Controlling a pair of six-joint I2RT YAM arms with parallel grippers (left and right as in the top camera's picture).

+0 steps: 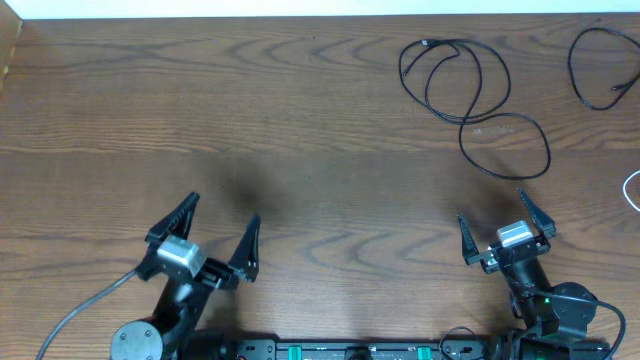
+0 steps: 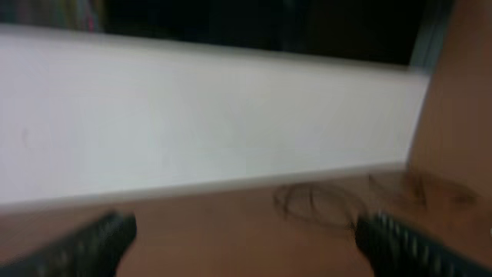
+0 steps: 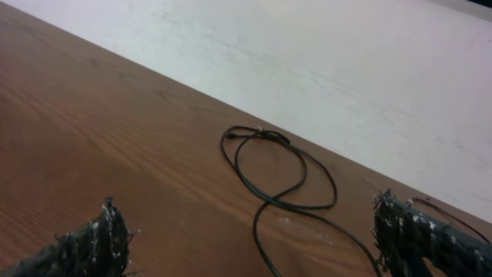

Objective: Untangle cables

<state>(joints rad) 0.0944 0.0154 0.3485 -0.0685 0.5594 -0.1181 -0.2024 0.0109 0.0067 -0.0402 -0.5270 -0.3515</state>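
Cables (image 1: 463, 121), thin black loose loops, lie on grained wooden table (image 1: 300, 110); left hand (image 1: 222, 210) and right hand (image 1: 492, 206) spread wide.

Here's the wide brown wood-grain table (image 1: 280, 130), filling nearly the whole overhead view, its grain running in long swirls. Along the table's far edge runs a flat white surface (image 3: 346, 69), plain and unmarked, meeting the wood in a straight line. Beyond that white band, farther from the table, sits a dark, blurred area (image 2: 254, 23), too soft to identify. At the table's far left corner, a pale tan strip (image 1: 8, 50) peeks in.
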